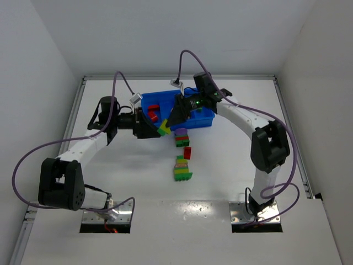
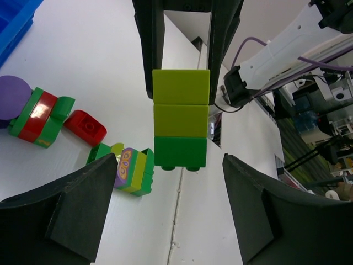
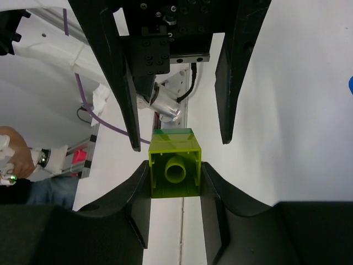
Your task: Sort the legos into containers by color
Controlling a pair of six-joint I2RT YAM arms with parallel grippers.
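Left wrist view: saw lego stack [image 2: 181, 118] pinched by right hand [image 2: 183, 88], left hand [image 2: 168, 160] wide; judged light, rigid; flat sides best.

Top external: we look down from above and behind, far off, whole table [image 1: 231, 165] in view. Left wrist: we sit very near, facing rightward to brick stack [image 2: 181, 118]. Right wrist: we face opposite way, even nearer. Both wrist views share this stack, seen from different sides; top view shows it small.
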